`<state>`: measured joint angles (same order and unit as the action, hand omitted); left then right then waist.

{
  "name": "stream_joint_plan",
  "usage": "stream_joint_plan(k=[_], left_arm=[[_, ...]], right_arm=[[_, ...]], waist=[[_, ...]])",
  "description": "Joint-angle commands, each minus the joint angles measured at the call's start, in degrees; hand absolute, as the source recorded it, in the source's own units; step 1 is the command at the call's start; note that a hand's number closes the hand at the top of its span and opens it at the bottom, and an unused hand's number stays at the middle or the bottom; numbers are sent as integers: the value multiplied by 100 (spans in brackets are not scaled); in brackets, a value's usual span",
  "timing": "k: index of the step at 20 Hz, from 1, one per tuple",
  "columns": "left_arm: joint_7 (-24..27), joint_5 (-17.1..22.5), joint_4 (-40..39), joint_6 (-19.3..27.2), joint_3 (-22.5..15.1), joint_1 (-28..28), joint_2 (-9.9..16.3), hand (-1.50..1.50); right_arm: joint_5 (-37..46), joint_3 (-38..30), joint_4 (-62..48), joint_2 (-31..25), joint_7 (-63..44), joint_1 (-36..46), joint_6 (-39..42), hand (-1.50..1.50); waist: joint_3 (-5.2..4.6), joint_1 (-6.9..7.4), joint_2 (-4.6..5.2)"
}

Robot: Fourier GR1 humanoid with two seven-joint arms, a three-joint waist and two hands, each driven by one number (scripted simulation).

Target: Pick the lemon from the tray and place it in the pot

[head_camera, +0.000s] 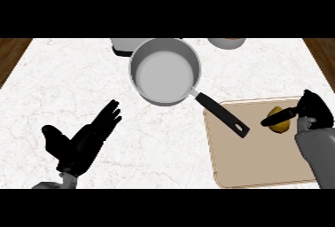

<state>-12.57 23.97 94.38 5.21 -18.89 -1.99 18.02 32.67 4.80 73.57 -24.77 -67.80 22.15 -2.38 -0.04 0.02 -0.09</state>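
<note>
resting at about seven o'clock on the white marble counter (72,80), the left hand (82,142) lies open, fingers straight and spread toward one o'clock, holding nothing. at four o'clock sits the tan tray (262,155), and near its upper right corner, around three o'clock, the lemon (280,125) rests on it. the right hand (307,111) comes in from the right edge with its thumb stretched out straight over the lemon, partly hiding it. the grey pot (165,71) stands at twelve o'clock, well apart from the lemon, its black handle (222,114) slanting toward five o'clock over the tray's upper left corner. two more vessels peek in behind the pot, too cropped to name.
</note>
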Motion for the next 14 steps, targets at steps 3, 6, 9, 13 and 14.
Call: stream_joint_plan(k=[3, 6, 9, 13, 14], left_arm=[[-17, -115, 240, 12, -2, 165, -142, 0], [235, 78, -229, -520, 339, 133, 64, 0], [-144, -29, -380, -211, 300, -320, -232, 0], [-359, -171, -155, -116, 275, -401, -341, 0], [124, -277, -578, -368, 335, -305, -326, 0]], right_arm=[[223, -176, 74, 211, -794, -231, 53, -150], [219, -350, -183, 261, -698, -16, 208, -150], [439, -328, -306, 418, -632, -132, 98, -150], [428, -568, -324, 343, -537, -41, 358, -150], [507, -595, -708, 557, -503, 246, 163, -150]], waist=[[2, 5, -5], [0, 21, 9], [2, -14, 12], [2, -15, 1], [1, 14, 14]])
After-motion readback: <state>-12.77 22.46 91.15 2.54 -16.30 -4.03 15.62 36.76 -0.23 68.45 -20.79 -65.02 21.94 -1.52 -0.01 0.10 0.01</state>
